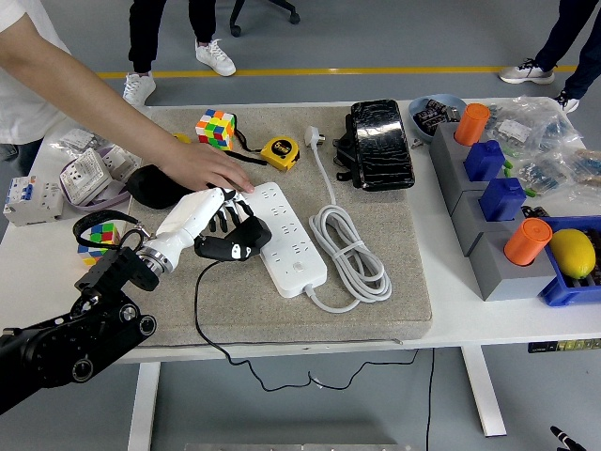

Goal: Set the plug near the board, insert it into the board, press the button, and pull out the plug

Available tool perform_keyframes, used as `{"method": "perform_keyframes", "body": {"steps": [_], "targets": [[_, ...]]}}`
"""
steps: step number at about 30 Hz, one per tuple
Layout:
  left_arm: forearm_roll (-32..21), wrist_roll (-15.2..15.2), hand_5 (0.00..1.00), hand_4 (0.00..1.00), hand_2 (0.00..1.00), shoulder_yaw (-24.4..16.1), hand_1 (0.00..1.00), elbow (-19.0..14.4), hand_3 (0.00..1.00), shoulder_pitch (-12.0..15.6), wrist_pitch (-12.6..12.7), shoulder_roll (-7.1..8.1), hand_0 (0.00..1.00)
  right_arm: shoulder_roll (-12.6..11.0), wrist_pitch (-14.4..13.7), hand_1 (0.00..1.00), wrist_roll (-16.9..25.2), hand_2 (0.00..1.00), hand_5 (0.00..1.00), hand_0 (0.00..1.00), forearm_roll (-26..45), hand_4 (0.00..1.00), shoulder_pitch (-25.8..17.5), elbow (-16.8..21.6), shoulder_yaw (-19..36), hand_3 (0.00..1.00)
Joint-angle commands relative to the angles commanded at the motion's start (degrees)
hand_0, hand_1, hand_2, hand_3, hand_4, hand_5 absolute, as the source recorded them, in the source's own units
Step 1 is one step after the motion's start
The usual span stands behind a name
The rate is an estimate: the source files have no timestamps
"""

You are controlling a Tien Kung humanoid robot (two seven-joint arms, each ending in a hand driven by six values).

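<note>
My left hand (208, 219) comes in from about eight o'clock of the table, its white fingers (222, 209) curled around the black plug (235, 241), which I hold right at the left long edge of the white power strip (288, 234); I cannot tell whether its prongs have entered a socket. The plug's thin black cable (200, 310) trails down toward six o'clock and drops over the near edge of the grey mat (376, 310). The strip lies at a slant on the mat, its own white cord (349, 254) coiled at its three o'clock side and running up to a white plug (313, 137) at twelve. A person's hand (207, 169) reaches in from ten o'clock and rests flat just above my fingers, close to the strip's upper left corner. At eleven o'clock sit a colour cube (215, 128) and a yellow tape measure (280, 151), and a black pouch (380, 144) lies at one o'clock. Off to three o'clock stand grey blocks (481, 246) carrying orange and blue pieces, with a lemon (574, 252) in a blue bin
</note>
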Motion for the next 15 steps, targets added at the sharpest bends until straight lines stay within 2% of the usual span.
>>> {"method": "perform_keyframes", "body": {"steps": [4, 5, 10, 11, 15], "targets": [[-0.1, 0.0, 0.002, 0.83, 0.363, 0.0, 0.331, -0.1, 0.537, -0.1, -0.1, 0.02, 0.238, 0.0, 0.0, 0.642, 0.0, 0.623, 0.54, 0.569, 0.0, 0.959, 0.0, 0.0, 0.0, 0.55], [-0.1, -0.1, 0.121, 0.998, 0.476, 0.0, 0.414, -0.1, 0.544, 0.0, -0.1, 0.03, 0.257, 0.0, 0.0, 0.643, 0.0, 0.623, 0.54, 0.568, 0.0, 0.959, 0.0, 0.0, 0.0, 0.549], [0.0, -0.2, 0.121, 0.998, 0.476, -0.1, 0.414, -0.1, 0.544, 0.0, -0.1, 0.04, 0.257, 0.0, 0.0, 0.643, 0.0, 0.623, 0.54, 0.568, -0.1, 0.959, 0.0, 0.0, 0.0, 0.549], [0.0, -0.2, 0.197, 0.998, 0.499, -0.2, 0.474, -0.1, 0.554, 0.0, -0.1, 0.03, 0.294, 0.0, 0.0, 0.642, 0.0, 0.622, 0.539, 0.569, -0.1, 0.959, 0.0, 0.0, 0.1, 0.549], [0.0, -0.4, 0.197, 0.998, 0.499, -0.5, 0.474, 0.0, 0.554, 0.1, -0.2, 0.02, 0.294, 0.0, 0.0, 0.642, 0.0, 0.622, 0.539, 0.569, -0.1, 0.959, 0.0, 0.0, 0.0, 0.549]]}}
